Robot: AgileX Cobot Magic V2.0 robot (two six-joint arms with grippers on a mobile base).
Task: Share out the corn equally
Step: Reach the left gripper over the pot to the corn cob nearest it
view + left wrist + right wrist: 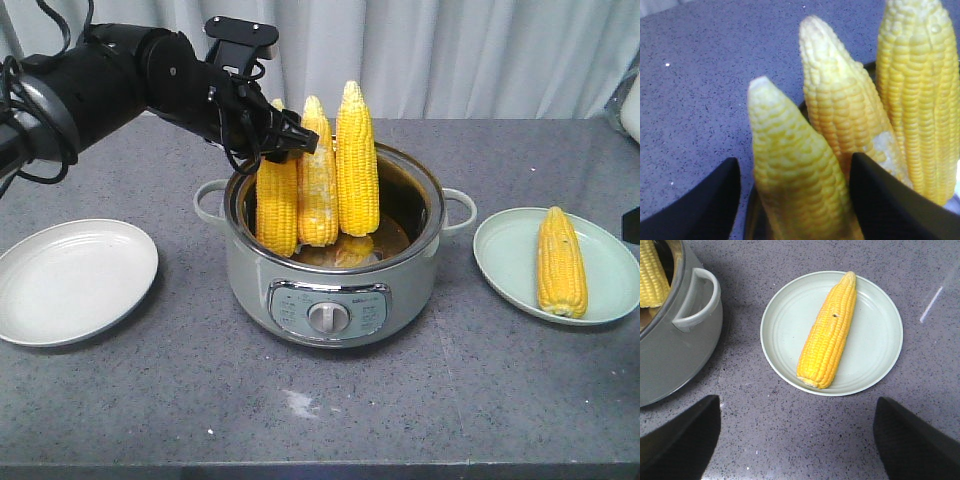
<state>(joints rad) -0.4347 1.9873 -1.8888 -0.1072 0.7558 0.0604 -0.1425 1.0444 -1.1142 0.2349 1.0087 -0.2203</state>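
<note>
Three cobs of corn stand upright in the grey pot (335, 280): a left cob (277, 205), a middle cob (318, 180) and a right cob (357, 165). My left gripper (290, 135) is at the top of the left cob. In the left wrist view that gripper (794, 160) is open, its fingers either side of the nearest cob (790, 170), with a gap at the left finger. A fourth cob (560, 262) lies on the right plate (505, 255). My right gripper (797, 400) hangs open over the table, just short of that plate (880, 340) and its cob (829, 332).
An empty white plate (75, 280) lies at the left of the grey table. The pot has side handles (700, 300) and a front dial (327, 317). A curtain hangs behind the table.
</note>
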